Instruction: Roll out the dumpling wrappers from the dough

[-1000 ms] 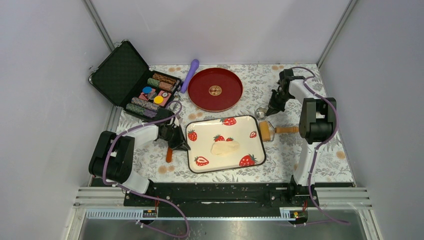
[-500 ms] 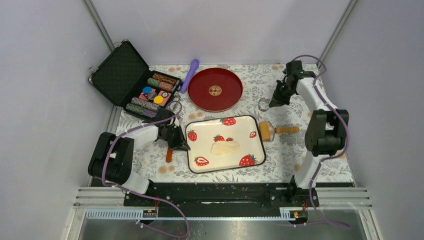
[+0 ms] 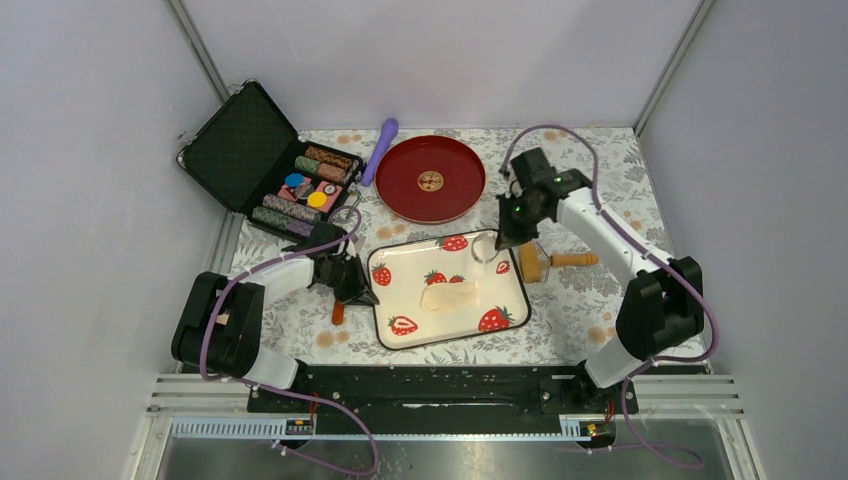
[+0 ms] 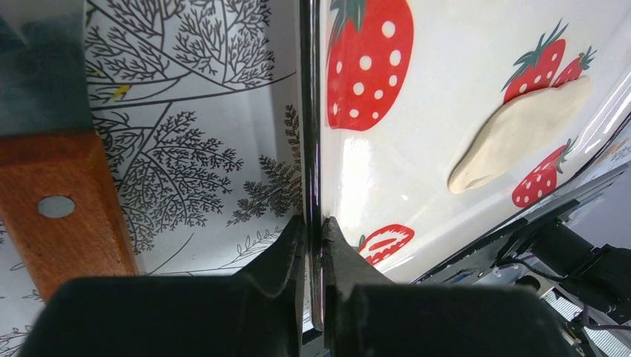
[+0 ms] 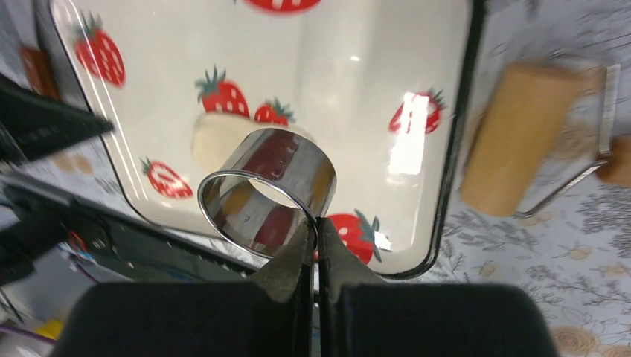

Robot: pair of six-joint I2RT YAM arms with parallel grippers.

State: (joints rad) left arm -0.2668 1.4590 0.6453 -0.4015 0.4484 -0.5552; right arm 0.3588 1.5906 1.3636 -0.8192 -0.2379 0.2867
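The dough [image 3: 450, 295] lies as a flattened pale piece in the middle of the strawberry tray [image 3: 500, 300]. It shows in the left wrist view too, dough [image 4: 513, 134], and partly behind the ring in the right wrist view, dough [image 5: 212, 137]. My left gripper [image 3: 354, 284] is shut on the tray's left rim [image 4: 312, 149]. Above the tray's far right part, my right gripper [image 5: 314, 232] is shut on the wall of a shiny metal ring cutter [image 5: 268, 190], also visible from above as the ring cutter [image 3: 485, 248]. No dumpling wrappers are in view.
A wooden roller [image 3: 545, 262] lies just right of the tray. A wooden-handled tool [image 3: 338, 312] lies left of it, beside my left gripper. At the back stand a red plate [image 3: 430, 178], a purple stick [image 3: 380, 150] and an open black case [image 3: 270, 165].
My right arm has swung left from the table's back right, carrying the ring cutter over the tray. The left arm, tray and dough have not moved.
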